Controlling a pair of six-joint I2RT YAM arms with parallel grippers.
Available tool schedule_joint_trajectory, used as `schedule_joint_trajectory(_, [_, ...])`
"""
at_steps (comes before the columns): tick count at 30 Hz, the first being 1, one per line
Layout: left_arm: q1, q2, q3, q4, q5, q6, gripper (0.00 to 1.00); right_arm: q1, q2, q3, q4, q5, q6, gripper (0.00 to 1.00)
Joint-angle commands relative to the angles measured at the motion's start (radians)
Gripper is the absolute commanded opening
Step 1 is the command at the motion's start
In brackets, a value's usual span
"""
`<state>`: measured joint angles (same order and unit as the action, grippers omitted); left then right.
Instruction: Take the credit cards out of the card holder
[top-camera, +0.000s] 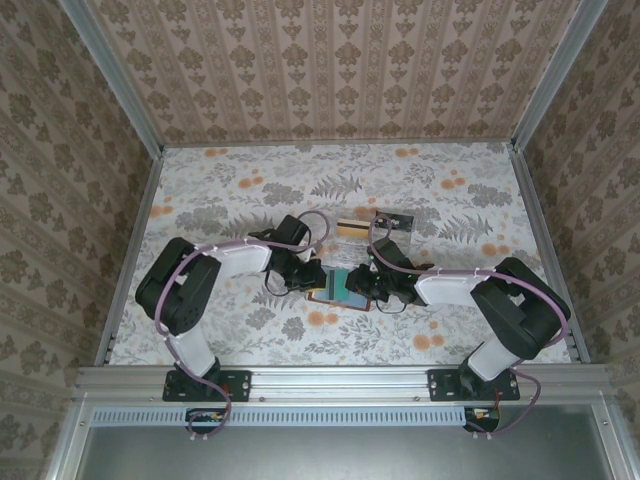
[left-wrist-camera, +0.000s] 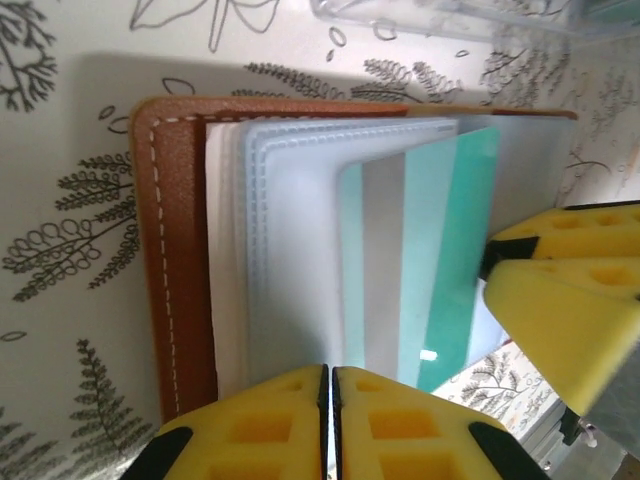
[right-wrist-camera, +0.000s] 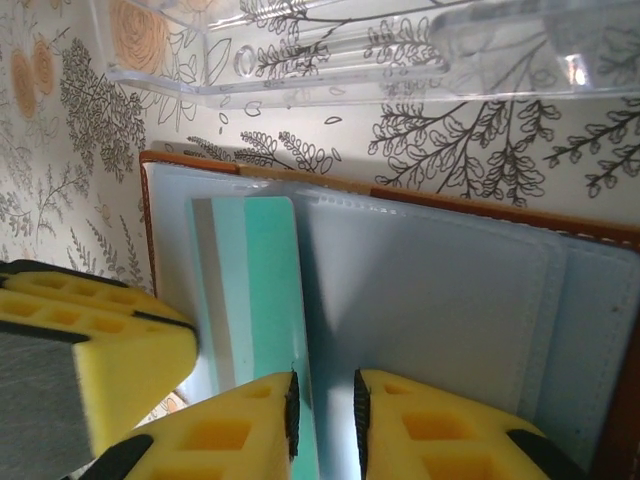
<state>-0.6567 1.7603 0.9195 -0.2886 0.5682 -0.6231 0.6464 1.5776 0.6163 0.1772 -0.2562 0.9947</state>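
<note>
Risk: teal card (right-wrist-camera: 255, 290) skewing or jamming in pocket, since right gripper (right-wrist-camera: 322, 390) jaws stand slightly parted astride its edge, not clamping. Open card holder (top-camera: 338, 288) lies mid-table between both arms, just short of clear tray (right-wrist-camera: 350, 70). Left gripper (left-wrist-camera: 330, 390) jaws closed at holder's near edge. If that pin is weak, holder likely drags along with card.

The left gripper (top-camera: 311, 280) and right gripper (top-camera: 363, 288) crowd the open card holder (top-camera: 338, 291) from either side, their fingertips close together over it. The clear plastic tray (top-camera: 408, 226) walls off its far edge. Bare table (top-camera: 230, 190) gives free passage along the far wall and both sides.
</note>
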Motion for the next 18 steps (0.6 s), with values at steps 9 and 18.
schedule_joint_trajectory(9, [-0.001, 0.018, -0.024, 0.002, 0.015, 0.025, 0.11, 0.018, 0.06, 0.033, 0.041, -0.052, 0.004, 0.18])
schedule_joint_trajectory(18, [0.012, 0.005, -0.04, -0.003, 0.001, 0.023, 0.08, 0.012, 0.01, -0.02, 0.007, -0.008, 0.008, 0.0])
